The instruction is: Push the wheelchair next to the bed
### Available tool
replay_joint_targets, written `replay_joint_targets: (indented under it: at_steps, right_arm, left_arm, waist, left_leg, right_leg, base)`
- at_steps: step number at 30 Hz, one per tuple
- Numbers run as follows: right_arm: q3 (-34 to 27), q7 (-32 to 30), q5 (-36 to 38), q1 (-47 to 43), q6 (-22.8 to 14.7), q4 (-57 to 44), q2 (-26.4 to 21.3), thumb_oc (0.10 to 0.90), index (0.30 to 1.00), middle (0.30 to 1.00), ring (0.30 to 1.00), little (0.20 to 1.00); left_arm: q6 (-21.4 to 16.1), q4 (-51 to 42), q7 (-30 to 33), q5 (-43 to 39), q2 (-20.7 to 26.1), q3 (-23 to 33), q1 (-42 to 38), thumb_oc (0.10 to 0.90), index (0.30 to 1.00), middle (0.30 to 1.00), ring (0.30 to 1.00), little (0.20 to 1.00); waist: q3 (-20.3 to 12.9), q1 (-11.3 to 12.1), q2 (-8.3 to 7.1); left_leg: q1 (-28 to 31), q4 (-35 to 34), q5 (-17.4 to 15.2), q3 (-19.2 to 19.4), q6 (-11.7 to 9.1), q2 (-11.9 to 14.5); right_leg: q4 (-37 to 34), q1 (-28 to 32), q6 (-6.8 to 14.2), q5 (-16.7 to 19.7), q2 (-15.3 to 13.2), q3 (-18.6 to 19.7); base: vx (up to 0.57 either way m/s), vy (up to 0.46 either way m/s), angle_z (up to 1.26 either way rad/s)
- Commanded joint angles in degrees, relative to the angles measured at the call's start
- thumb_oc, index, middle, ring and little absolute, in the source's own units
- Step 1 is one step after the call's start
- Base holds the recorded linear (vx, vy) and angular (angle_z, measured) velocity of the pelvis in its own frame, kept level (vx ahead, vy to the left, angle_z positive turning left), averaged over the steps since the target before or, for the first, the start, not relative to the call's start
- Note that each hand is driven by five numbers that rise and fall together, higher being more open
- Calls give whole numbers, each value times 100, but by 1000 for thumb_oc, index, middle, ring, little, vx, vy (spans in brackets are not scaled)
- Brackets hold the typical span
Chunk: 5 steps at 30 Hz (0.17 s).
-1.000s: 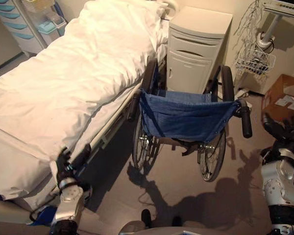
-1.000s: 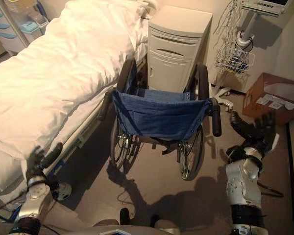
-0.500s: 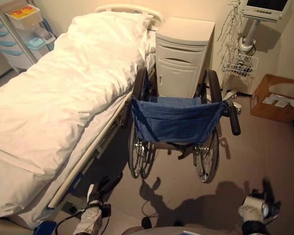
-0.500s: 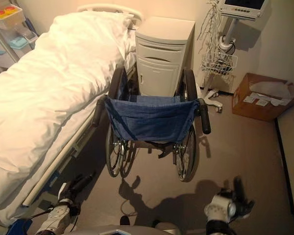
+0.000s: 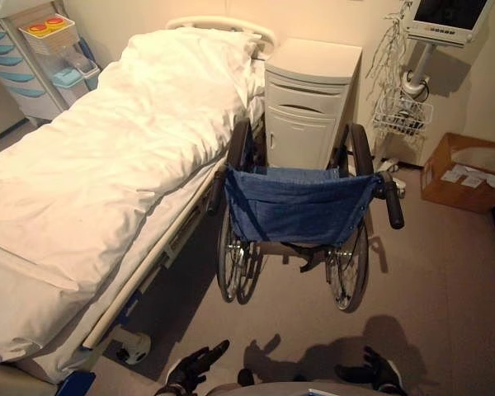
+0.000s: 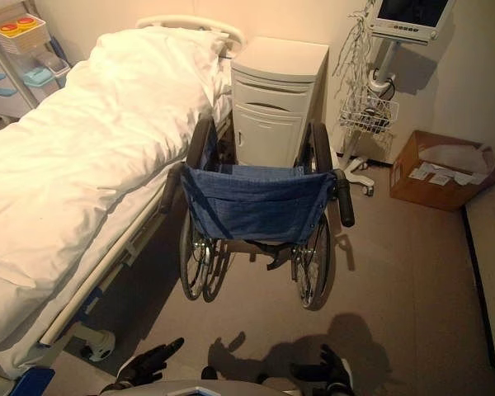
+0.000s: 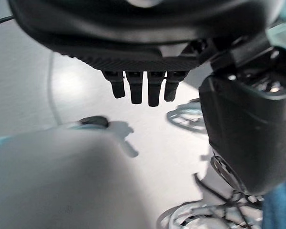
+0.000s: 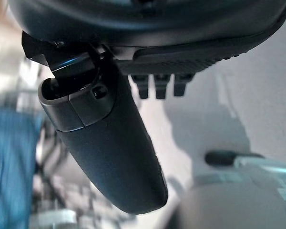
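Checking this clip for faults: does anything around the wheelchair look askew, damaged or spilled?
Nothing stands out. The wheelchair stands upright on its wheels beside the bed, facing the bedside cabinet. Both hands, left and right, hang open, well short of its handles.

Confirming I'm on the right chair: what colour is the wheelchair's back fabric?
Blue, like denim; the wheelchair backrest shows best in the left eye view.

Wheelchair: blue denim-like cloth back, matt; thin metal spokes, dark rubbery push handles. Bed: soft white cloth cover, creased. Cabinet: smooth pale plastic, slight sheen. Box: brown cardboard. Floor: matt, smooth.
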Motion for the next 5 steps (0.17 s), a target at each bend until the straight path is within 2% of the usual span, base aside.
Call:
replay_joint_targets:
  at_steps: [1, 5]
  right_arm:
    - [182, 570, -256, -394, 32, 9, -211, 800, 900, 900, 900, 900]
    - [368, 781, -391, -425, 171, 140, -171, 800, 900, 900, 900, 900]
  left_arm:
    - [-103, 13, -113, 193, -87, -136, -407, 800, 900, 900, 900, 900]
    - [-161, -33, -26, 210, -107, -229, -447, 800, 900, 900, 900, 900]
  waist:
    - [130, 31, 25]
    - [119, 58, 27]
  left_leg:
    - [191, 191, -626, -48, -93, -150]
    - [182, 202, -626, -87, -106, -151]
  right_leg:
    - [539, -269, 315, -99, -127, -72]
    - [543, -253, 304, -125, -125, -108]
  base:
    - [-14, -12, 3]
    - [-20, -15, 8]
